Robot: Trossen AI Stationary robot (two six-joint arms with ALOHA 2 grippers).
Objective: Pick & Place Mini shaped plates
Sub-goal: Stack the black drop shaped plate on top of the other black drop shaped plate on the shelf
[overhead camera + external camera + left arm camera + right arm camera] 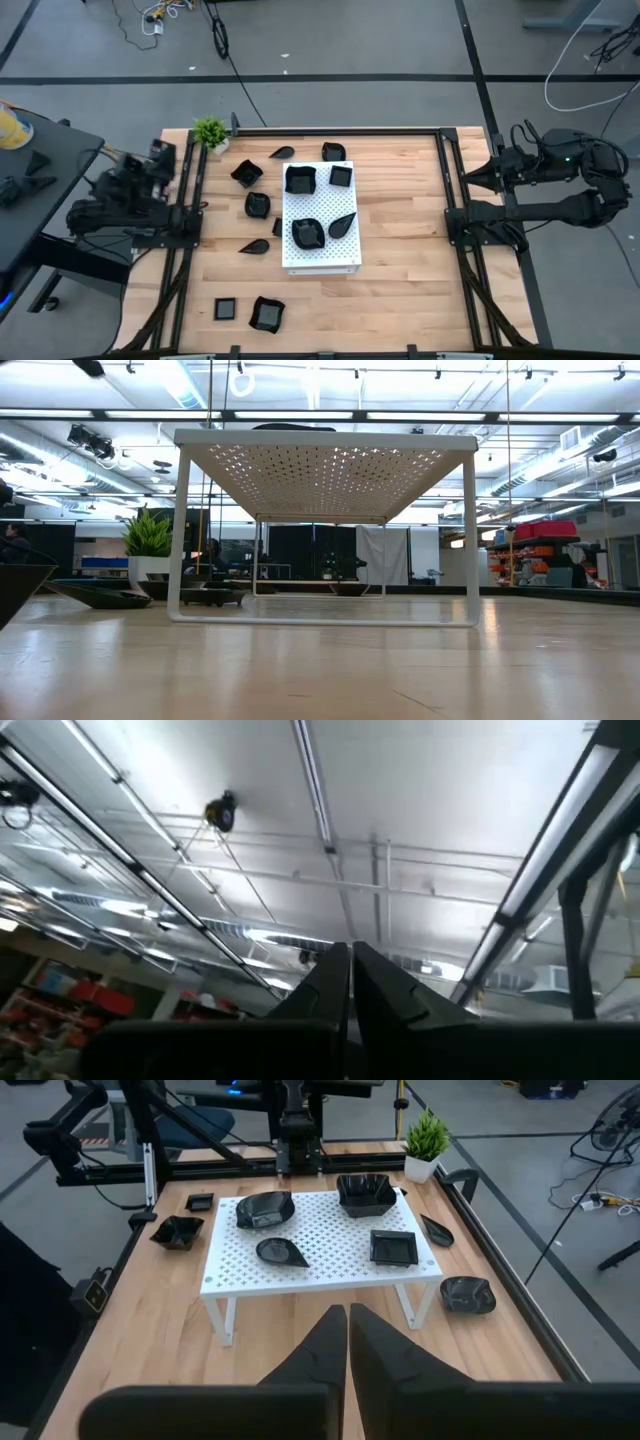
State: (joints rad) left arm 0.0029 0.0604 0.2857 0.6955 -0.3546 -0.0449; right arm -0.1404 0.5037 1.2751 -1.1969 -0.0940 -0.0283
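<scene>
Your left gripper (350, 970) is in motion off the left edge of the table (400, 240), tilted up toward the ceiling, its fingers clenched together with nothing between them. Your right gripper (347, 1330) waits off the right edge, aimed back across the wooden top, likewise clenched and empty.

The white perforated board (320, 255) stands on its legs near the middle of the table. Four mini shaped plates sit on it: a wavy-edged one (300, 180) and a small square one (341, 176) at the far end, another wavy one (307, 233) and a teardrop plate (342, 225) toward the near end.

The rest lie on the bare wood. You have a leaf-shaped plate (282, 153) and a squarish one (333, 151) just beyond the board's far end, a wavy dish (246, 173) and a rounder dish (257, 204) to its left, and a leaf plate (254, 246) further along that side. One more dark piece lies right against the board's left edge; its shape cannot be made out. Near the front edge, a small square plate (226, 309) sits beside a larger wavy plate (266, 314).

The potted plant (211, 133) stands at the far left corner
</scene>
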